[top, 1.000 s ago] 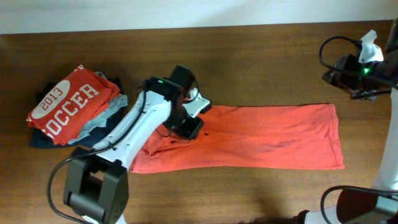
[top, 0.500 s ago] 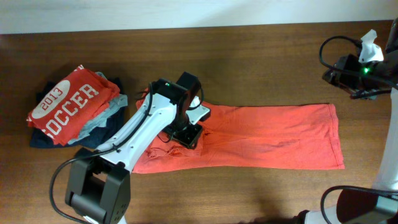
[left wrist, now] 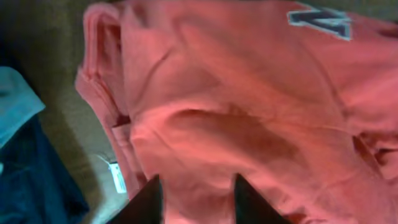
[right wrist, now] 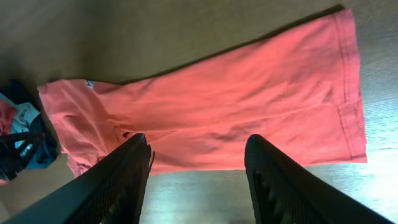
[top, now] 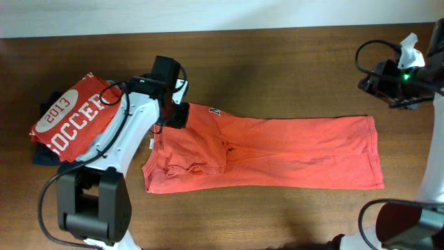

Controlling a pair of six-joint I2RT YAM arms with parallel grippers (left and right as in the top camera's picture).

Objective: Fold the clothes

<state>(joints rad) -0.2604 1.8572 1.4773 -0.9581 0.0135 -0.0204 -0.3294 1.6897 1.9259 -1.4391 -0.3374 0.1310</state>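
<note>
The orange-red T-shirt (top: 277, 156) lies as a long strip across the middle of the table, its left part rumpled. A corner of its navy-and-white print shows near the top left edge (top: 215, 111), and also in the left wrist view (left wrist: 320, 18). My left gripper (top: 173, 114) is open, just above the shirt's upper left part (left wrist: 249, 112); its fingers (left wrist: 198, 180) are in the air above the fabric. My right gripper (right wrist: 199, 142) is open and empty, held high at the back right (top: 381, 82), far from the shirt (right wrist: 236, 118).
A pile of folded garments lies at the left: a red shirt printed "2013 SOCCER" (top: 73, 114) on top of grey and navy ones (top: 118, 135). A white tag (left wrist: 116, 177) hangs off the shirt's left edge. The brown wooden table (top: 277, 62) is bare behind the shirt.
My left gripper has moved up and to the left from the shirt's middle to its upper left. The shirt's left part has been drawn out wider, and the print corner now shows.
</note>
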